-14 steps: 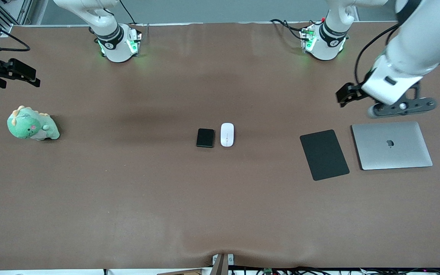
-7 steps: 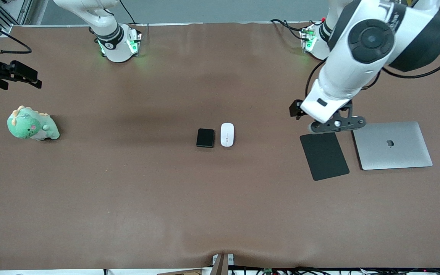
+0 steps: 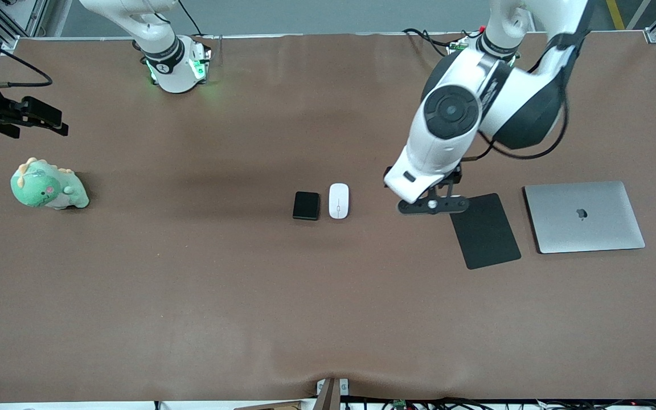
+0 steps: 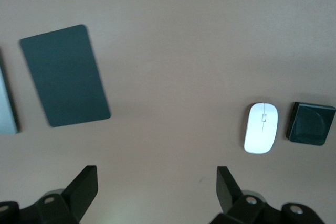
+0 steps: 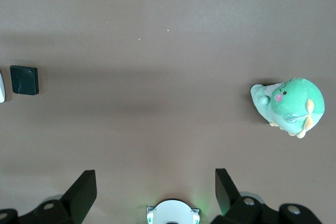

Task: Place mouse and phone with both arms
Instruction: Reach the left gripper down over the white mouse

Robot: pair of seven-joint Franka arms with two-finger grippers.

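1. Brown table (image 3: 191,285) carries all items; its cover lies flat.
2. Phone (image 3: 306,205) and mouse (image 3: 339,200) lie side by side at mid-table, just apart, the mouse toward the left arm's end.
3. Black mat (image 3: 484,230) lies beside a closed silver laptop (image 3: 584,216) bearing an apple logo, toward the left arm's end.
4. Green plush toy (image 3: 48,185) sits toward the right arm's end.
5. Left gripper (image 4: 157,187) hangs over bare table between mouse and mat, jaws wide, holding nothing.
6. Right gripper (image 5: 156,188) is over the table edge near the toy, jaws wide, holding nothing.
7. No containers or other readable writing show.
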